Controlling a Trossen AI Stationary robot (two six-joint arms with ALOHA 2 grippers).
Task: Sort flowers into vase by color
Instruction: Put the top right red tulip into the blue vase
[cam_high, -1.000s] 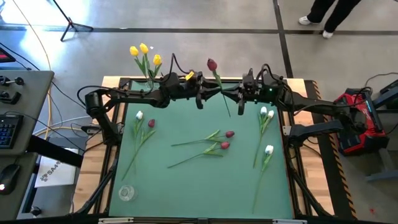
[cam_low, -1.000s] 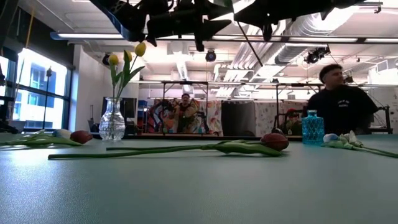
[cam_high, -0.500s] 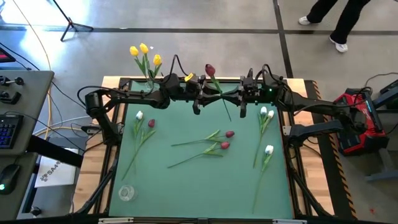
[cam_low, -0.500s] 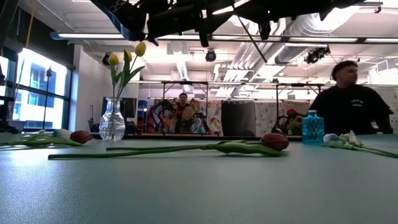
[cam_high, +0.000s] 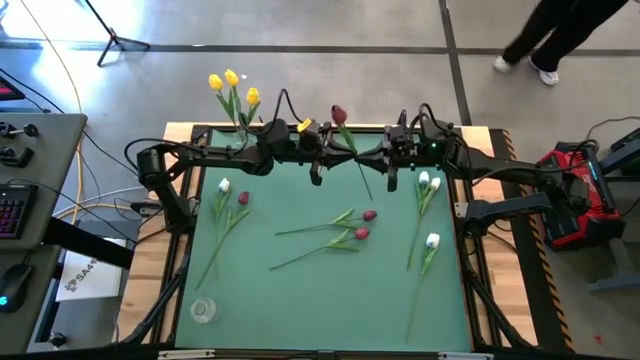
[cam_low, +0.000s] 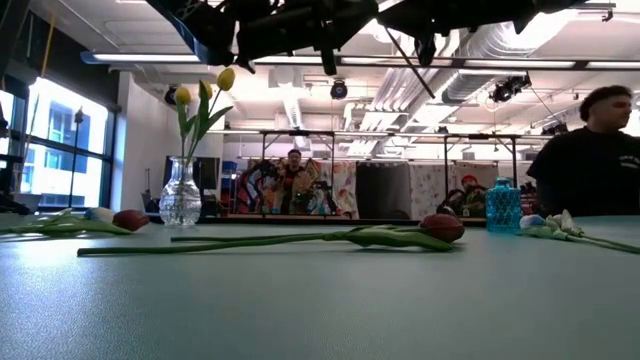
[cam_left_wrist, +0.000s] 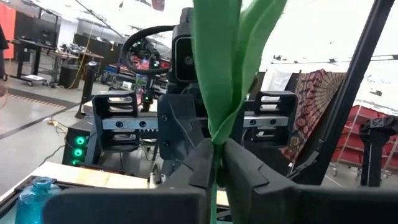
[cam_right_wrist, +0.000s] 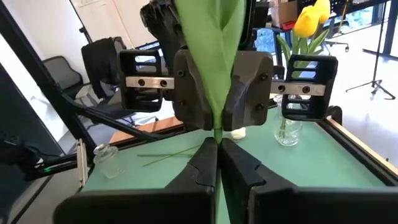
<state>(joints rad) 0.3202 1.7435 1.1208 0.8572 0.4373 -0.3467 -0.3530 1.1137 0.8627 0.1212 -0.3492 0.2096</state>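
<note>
A dark red tulip (cam_high: 339, 113) is up in the air over the table's far middle, its stem (cam_high: 362, 172) slanting toward the near edge. My left gripper (cam_high: 344, 146) and my right gripper (cam_high: 362, 158) face each other, both shut on this flower. Three yellow tulips (cam_high: 232, 88) stand in a clear glass vase (cam_low: 180, 195) at the far left. A blue vase (cam_low: 503, 205) stands at the far right. On the green mat lie white tulips (cam_high: 428, 183), two dark red ones (cam_high: 366, 224) in the middle, and a white and a red one (cam_high: 232, 193) on the left. My left gripper pinches the tulip between its two fingers where the green leaves gather on the stem (cam_left_wrist: 216, 138). It comes level from the table's left, with the fingers across the stem. The flower is clear of the table. My right gripper pinches the thin stem just below the leaves (cam_right_wrist: 217, 133) between its two fingers, level from the table's right and across the stem. The stem's free end (cam_low: 410, 70) hangs slanting below, clear of the mat.
A small clear jar (cam_high: 203, 310) stands near the mat's near left corner. The loose flowers lie scattered over the mat's left, middle and right. A person (cam_low: 595, 150) is behind the far right edge, and another walks on the floor beyond (cam_high: 560, 30).
My right gripper has held the dark red tulip in about the same place, beside my left gripper. My left gripper has shut on the flower at its leaves. The tulip stays lifted clear of the mat.
</note>
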